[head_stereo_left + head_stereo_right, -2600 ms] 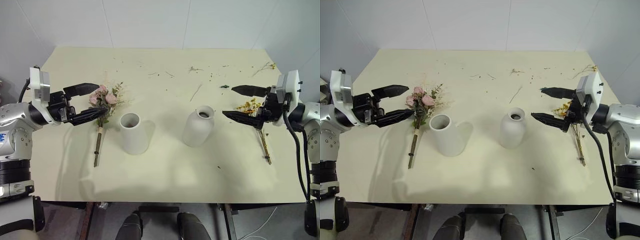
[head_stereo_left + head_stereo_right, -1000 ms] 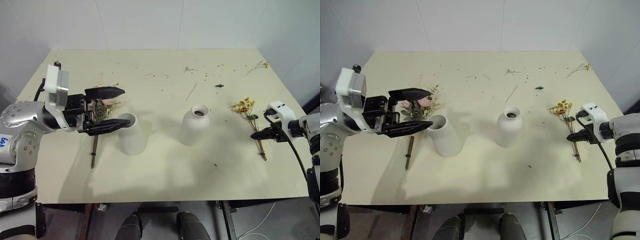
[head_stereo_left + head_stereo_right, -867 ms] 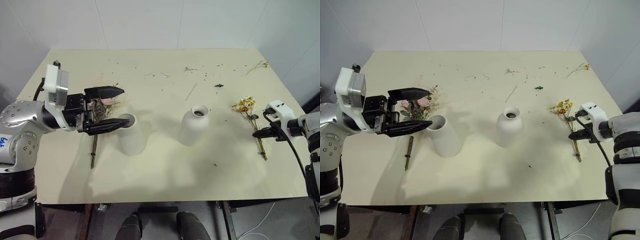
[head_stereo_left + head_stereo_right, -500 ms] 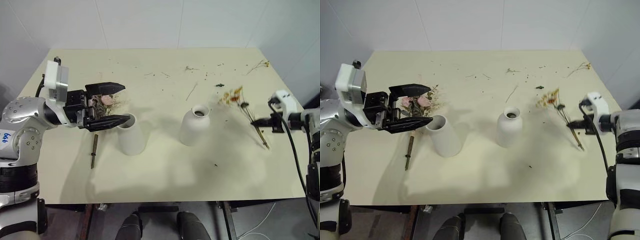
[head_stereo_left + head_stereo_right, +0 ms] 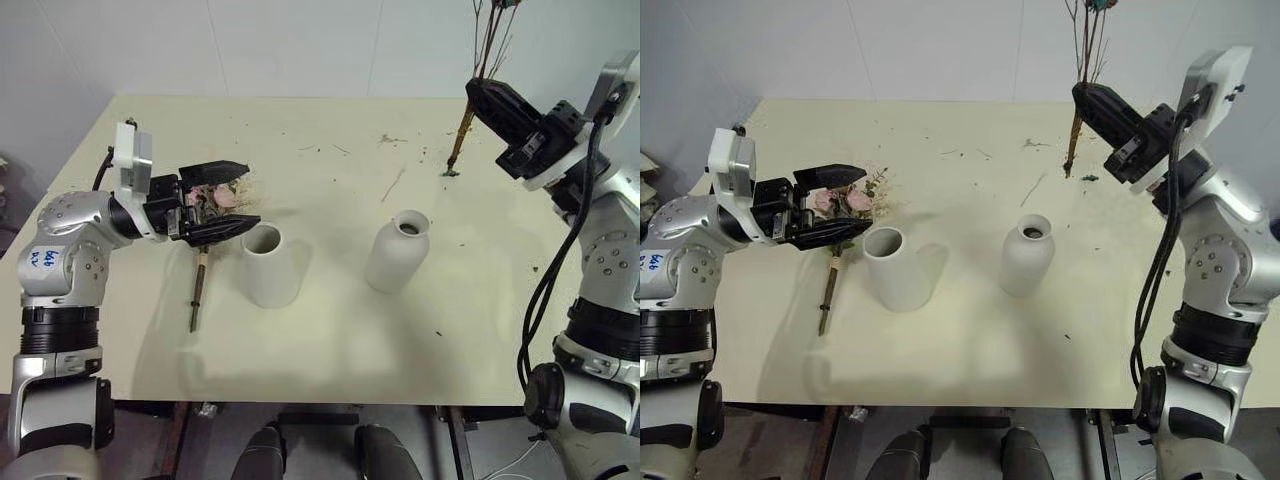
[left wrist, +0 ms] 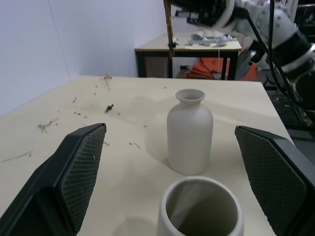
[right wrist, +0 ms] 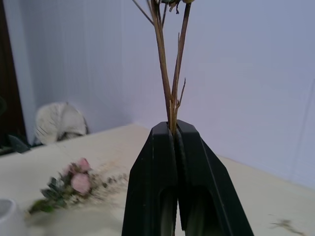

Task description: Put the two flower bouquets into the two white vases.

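thin bouquet (image 5: 1080, 70) upright, flower heads seemingly up

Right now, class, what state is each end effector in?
Left end effector: open, holding nothing.
Right end effector: closed on the thin brown stems of the dried-flower bouquet.

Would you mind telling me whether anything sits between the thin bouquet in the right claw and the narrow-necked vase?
Nothing visible does. The right claw holds the thin bouquet upright in the air, beyond the narrow-necked vase, whose mouth is uncovered. Only small plant debris lies on the table between them.
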